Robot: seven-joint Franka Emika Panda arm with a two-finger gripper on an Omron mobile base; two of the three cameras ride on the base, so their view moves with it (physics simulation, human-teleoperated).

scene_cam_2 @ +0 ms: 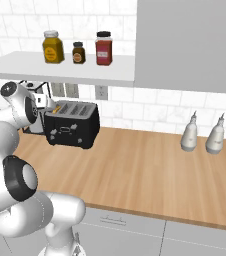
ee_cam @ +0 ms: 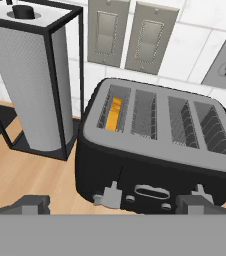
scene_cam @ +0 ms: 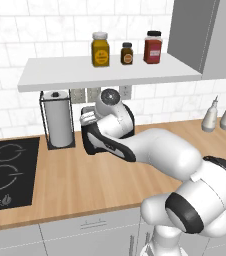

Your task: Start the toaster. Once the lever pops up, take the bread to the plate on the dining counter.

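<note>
The black toaster (ee_cam: pixel 155 165) with its grey slotted top stands on the wood counter against the tiled wall, also seen in the right base view (scene_cam_2: pixel 72 125). The bread (ee_cam: pixel 115 114) sits sunk in the leftmost slot, showing as an orange-tan strip (scene_cam_2: pixel 57 107). My gripper (ee_cam: pixel 112 204) hovers just in front of and above the toaster's front face, open, with nothing between its widely spread fingertips (ee_cam: pixel 27 204). A small pale lever (ee_cam: pixel 110 195) sticks out low on the front below the bread's slot, and another (ee_cam: pixel 200 192) to its right. The plate and the dining counter are out of view.
A wire-framed paper-towel roll (ee_cam: pixel 35 85) stands close to the toaster's left. The black cooktop (scene_cam: pixel 5 172) lies further left. Two white bottles (scene_cam_2: pixel 190 135) stand at the right by the wall. A shelf with three jars (scene_cam_2: pixel 77 52) hangs above. Wall switches (ee_cam: pixel 120 35) sit behind the toaster.
</note>
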